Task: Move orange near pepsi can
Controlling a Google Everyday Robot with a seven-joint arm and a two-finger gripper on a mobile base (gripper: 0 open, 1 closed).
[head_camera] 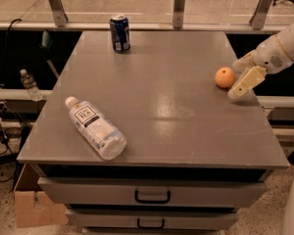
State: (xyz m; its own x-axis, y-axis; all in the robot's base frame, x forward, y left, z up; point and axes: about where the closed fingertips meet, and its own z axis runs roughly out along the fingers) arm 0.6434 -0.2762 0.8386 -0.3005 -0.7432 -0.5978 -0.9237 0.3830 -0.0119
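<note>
The orange [224,77] is seen resting near the right edge of a grey table [166,106], about midway between front and back. The gripper [237,79] is held just to the right of the fruit, low over the tabletop, at the end of a white arm [284,50] that is reaching in from the right. The jaws are spread, one finger [245,61] behind and one finger in front, with the opening turned toward the orange. The fruit is not pinched; it sits at the mouth of the gap, and whether it is touched by either tip cannot be told.

The can [120,33] is stood upright at the far edge of the table, left of centre, well apart from the orange and diagonally across from it.

A clear bottle [95,128] with a white cap is laid on its side near the front left corner, cap pointed toward the back left. Two drawers are shown below the tabletop, each fitted with a dark handle [152,197]. A cardboard box [33,210] is seen on the floor at the lower left.
</note>
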